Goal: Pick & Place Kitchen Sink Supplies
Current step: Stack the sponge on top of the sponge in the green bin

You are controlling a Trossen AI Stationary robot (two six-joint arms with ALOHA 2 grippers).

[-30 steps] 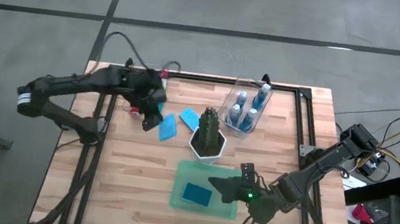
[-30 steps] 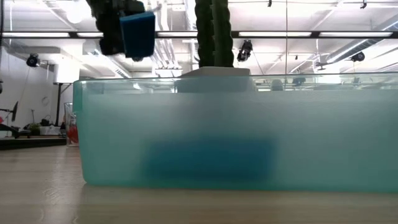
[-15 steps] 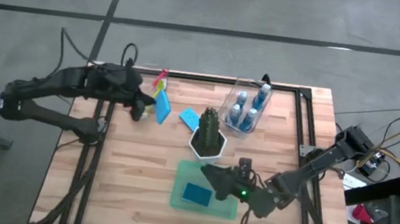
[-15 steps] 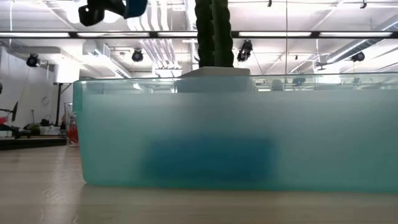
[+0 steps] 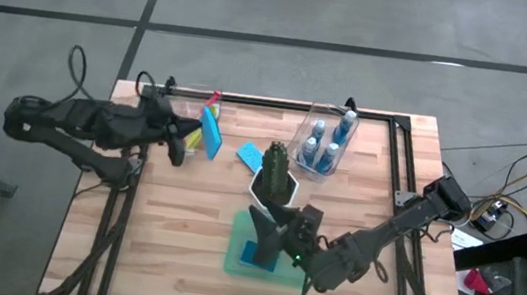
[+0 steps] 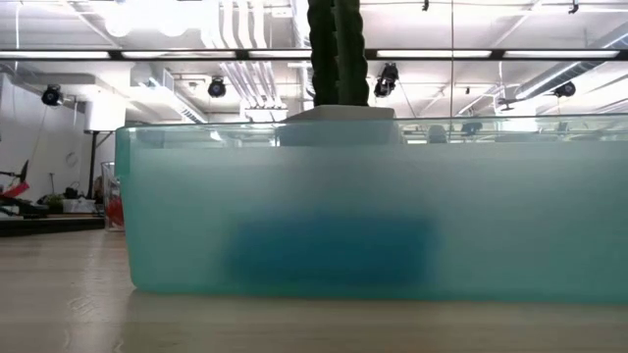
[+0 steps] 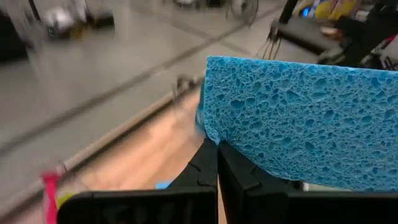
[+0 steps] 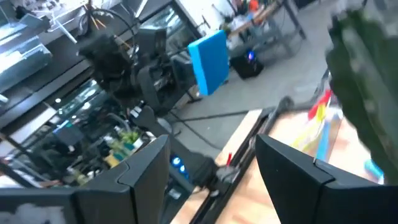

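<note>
At the far left we see the left gripper point(image 5: 187, 139) raised near the table's back-left corner, its fingers point(image 7: 211, 168) clamped tight on a blue sponge point(image 5: 210, 132) that stands on edge; from the left wrist the sponge point(image 7: 298, 127) juts out past the pinched fingertips. Just beyond that gripper, at the table's back edge, lie the brushes point(image 5: 211, 101), red and yellow, too small for us to sort further. A little to the right of the held sponge a second sponge point(image 5: 250, 154) lies flat on the wooden table point(image 5: 173, 227).

Next comes the plant point(image 5: 276, 172) in its white pot, and behind it to the right a clear bin point(image 5: 303, 132) with the bottles point(image 5: 322, 147) of blue liquid standing in it.

In front of the plant the right gripper point(image 5: 266, 231) reaches over the green tray point(image 5: 232, 262), fingers point(image 8: 148, 177) spread apart and holding nothing. A third sponge point(image 5: 252, 254) lies in the tray, right beside and partly under that gripper. From table height it shows as a dark blue blur point(image 6: 329, 252) through the tray wall point(image 6: 510, 216).
</note>
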